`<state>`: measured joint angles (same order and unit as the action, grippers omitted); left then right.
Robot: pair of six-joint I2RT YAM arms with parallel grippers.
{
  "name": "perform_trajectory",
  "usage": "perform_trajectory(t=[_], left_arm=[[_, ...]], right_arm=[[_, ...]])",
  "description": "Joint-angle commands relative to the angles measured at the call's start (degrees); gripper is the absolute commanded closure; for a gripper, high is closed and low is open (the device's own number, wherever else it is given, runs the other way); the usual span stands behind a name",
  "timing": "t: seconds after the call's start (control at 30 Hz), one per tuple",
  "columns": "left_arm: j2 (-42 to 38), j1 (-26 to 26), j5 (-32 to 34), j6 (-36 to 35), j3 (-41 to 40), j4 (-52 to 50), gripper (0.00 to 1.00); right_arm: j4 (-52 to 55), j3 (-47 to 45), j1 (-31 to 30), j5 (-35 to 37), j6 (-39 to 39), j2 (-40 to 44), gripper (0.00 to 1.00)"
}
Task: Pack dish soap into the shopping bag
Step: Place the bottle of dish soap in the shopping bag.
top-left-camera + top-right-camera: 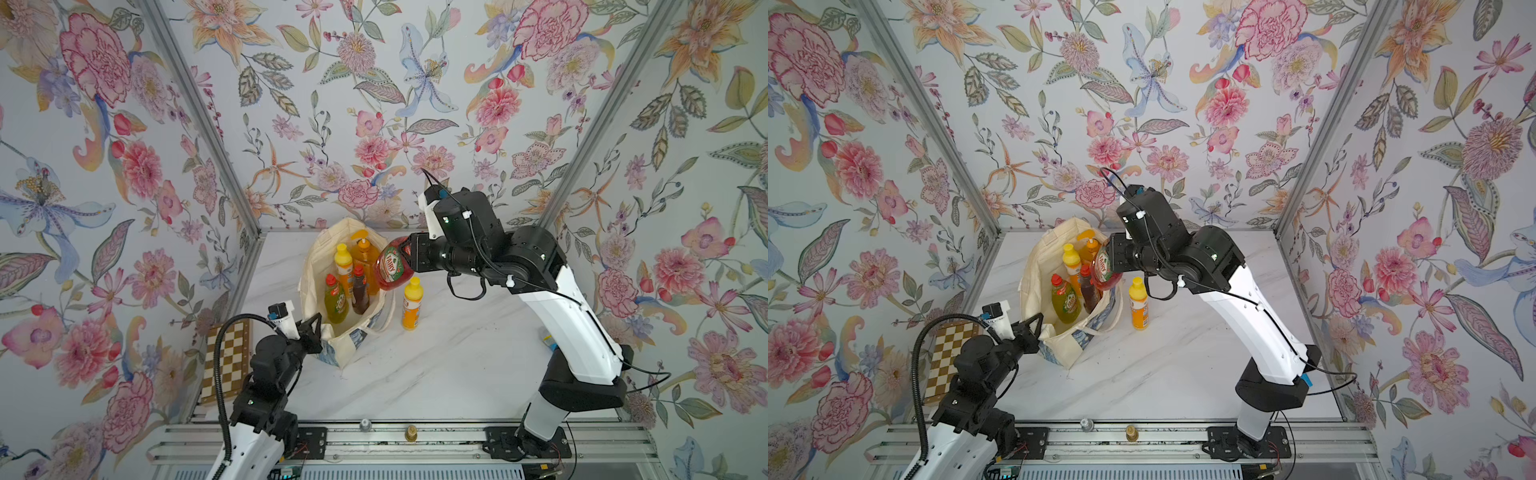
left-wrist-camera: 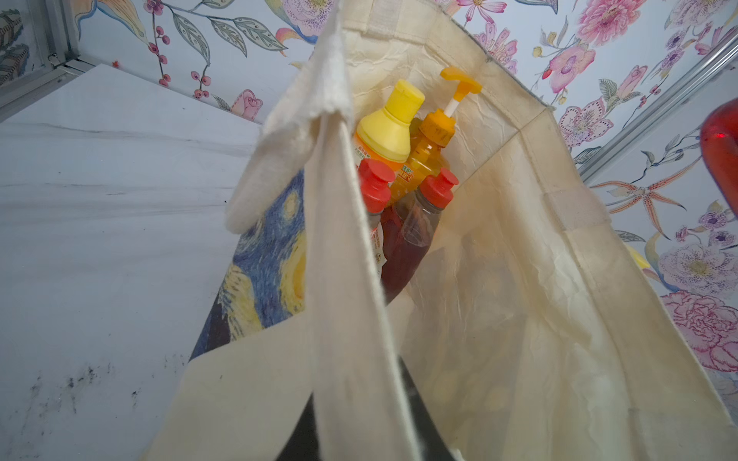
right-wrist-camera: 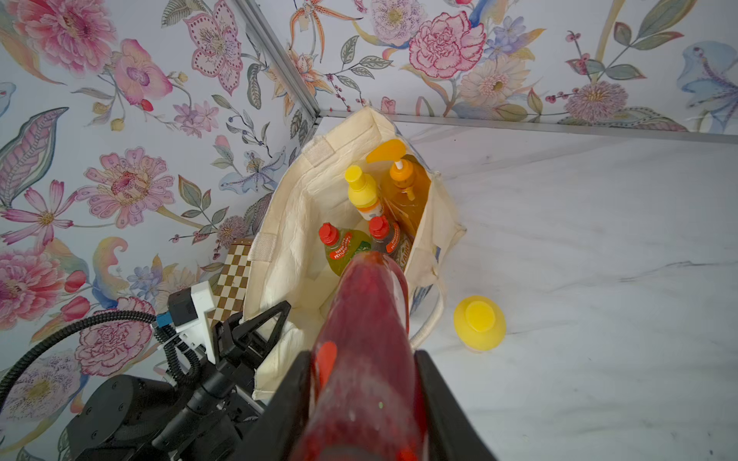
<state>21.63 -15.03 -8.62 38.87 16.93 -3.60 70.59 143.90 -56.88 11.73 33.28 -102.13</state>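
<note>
The right claw (image 1: 405, 252) is clamped on the cap end of a red bottle (image 1: 392, 270). The bottle hangs tipped, base first, over the open mouth of the bag (image 1: 309, 286), close to one side rim. The left claw (image 1: 314, 328) is pinched on the bag's rim cloth at the near corner, and the left wrist view shows canvas running down between its fingers.

Four bottles already stand upright inside the bag: a pump bottle (image 1: 365, 254), a packed orange bottle (image 1: 344, 266), a green bottle (image 1: 335, 299) and a dark bottle (image 1: 360, 293). A spare orange bottle (image 1: 411, 307) stands outside, just beside the bag.

The red bottle is probably smooth, thin-walled plastic with liquid in it. It would be slippery and squashy at the belly, with its weight pulling toward the base. The stiff neck under the cap looks like the sound place to hold it, as the claw does now. The spare orange bottle likely wants the same grip, at the narrow shoulder below its yellow cap.

The bag is soft canvas and would likely sag shut if let go. The free room inside lies at the end nearest the left claw.
</note>
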Motion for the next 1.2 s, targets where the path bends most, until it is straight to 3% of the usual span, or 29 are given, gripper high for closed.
perform_trajectory(t=[0.0,0.27,0.63,1.17], left_arm=[[-0.15,-0.62,0.2,0.67,-3.45,-5.05,0.77],[-0.43,-0.62,0.04,0.36,-4.09,-4.13,0.77],[-2.13,-0.64,0.54,0.71,-5.32,-3.46,0.77],[-1.77,-0.62,-1.79,1.49,-4.94,-1.55,0.78]], right_arm=[[-5.65,4.89,-0.94,-1.0,0.46,-1.54,1.0],[-9.69,5.72,-2.4,-3.02,1.35,-5.22,1.0],[-12.56,5.69,-3.88,-0.09,1.82,-9.24,1.0],[-13.27,3.88,-6.36,10.99,5.51,-16.77,1.0]])
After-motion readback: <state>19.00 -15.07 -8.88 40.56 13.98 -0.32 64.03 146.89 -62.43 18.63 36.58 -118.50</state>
